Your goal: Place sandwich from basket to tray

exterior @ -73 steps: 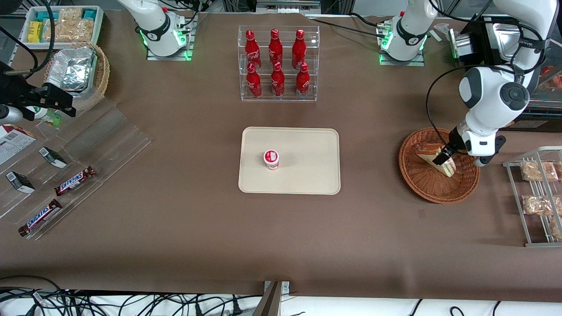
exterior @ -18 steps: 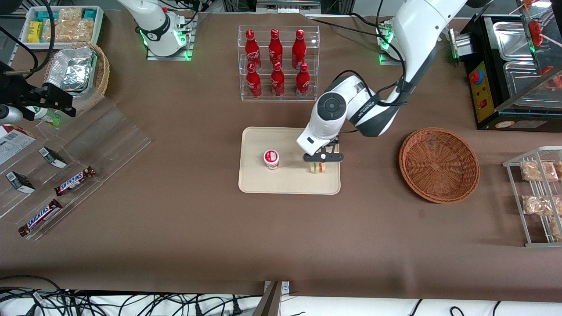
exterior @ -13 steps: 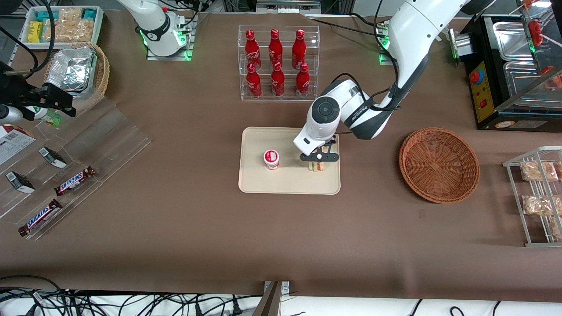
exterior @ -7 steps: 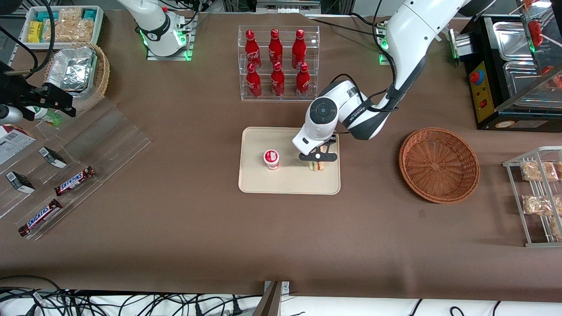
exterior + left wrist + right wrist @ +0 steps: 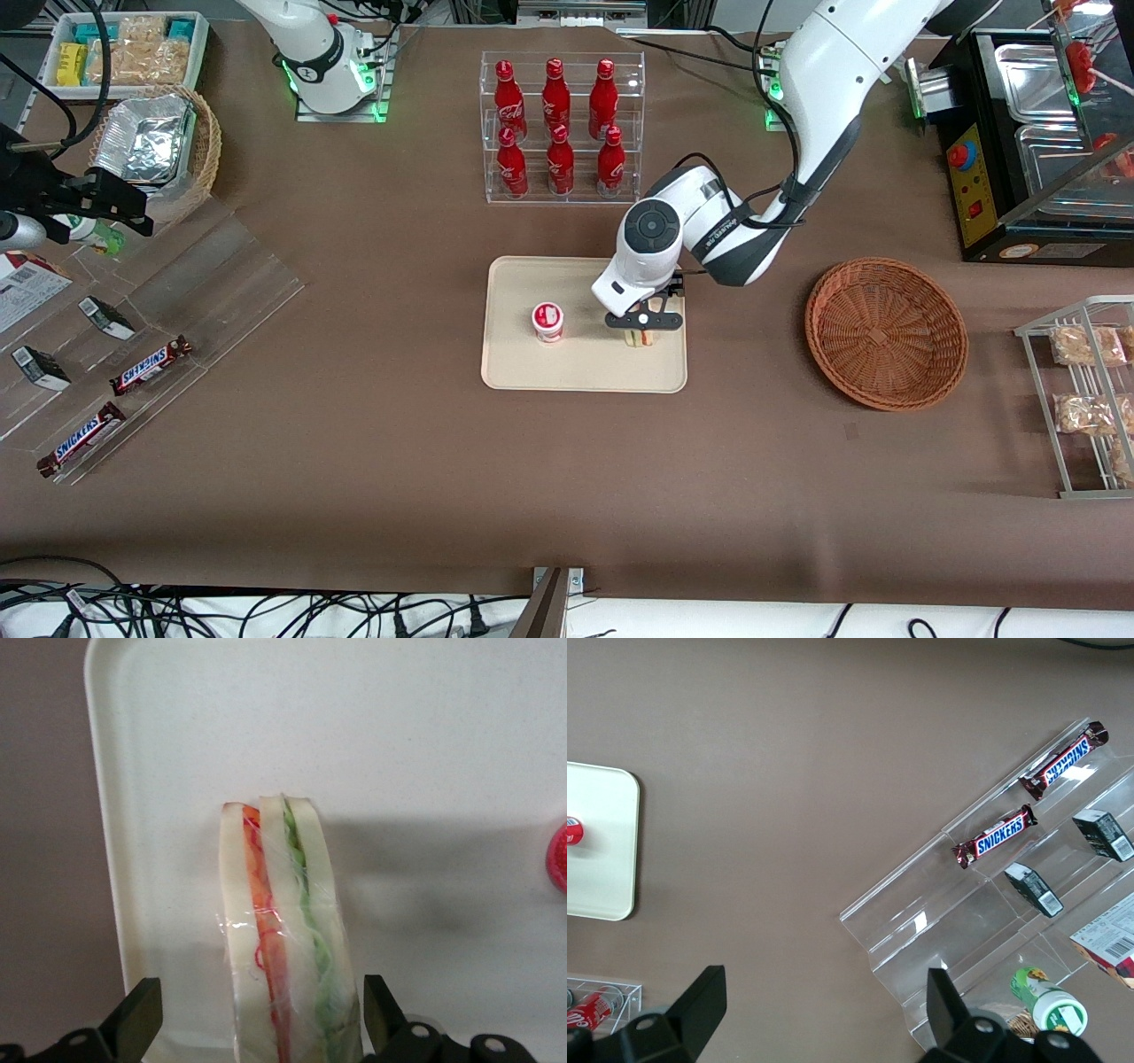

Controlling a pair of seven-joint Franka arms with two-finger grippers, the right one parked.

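Observation:
The sandwich [image 5: 283,930], white bread with red, orange and green layers in clear wrap, stands on edge on the cream tray [image 5: 425,744]. My left gripper [image 5: 259,1001] straddles it, open, with a gap between each finger and the bread. In the front view the gripper [image 5: 644,323] hangs low over the sandwich [image 5: 640,338], near the end of the tray [image 5: 585,365] that faces the reddish-brown wicker basket [image 5: 886,332]. The basket holds nothing.
A small cup with a red-and-white lid [image 5: 547,321] stands on the tray beside the sandwich, toward the parked arm's end. A clear rack of red bottles [image 5: 558,128] is farther from the camera. A wire rack of snack bags [image 5: 1085,390] lies past the basket.
The sandwich has gone from the basket to the tray with my gripper. Over the last second the gripper shifted slightly toward the cup and is now moving.

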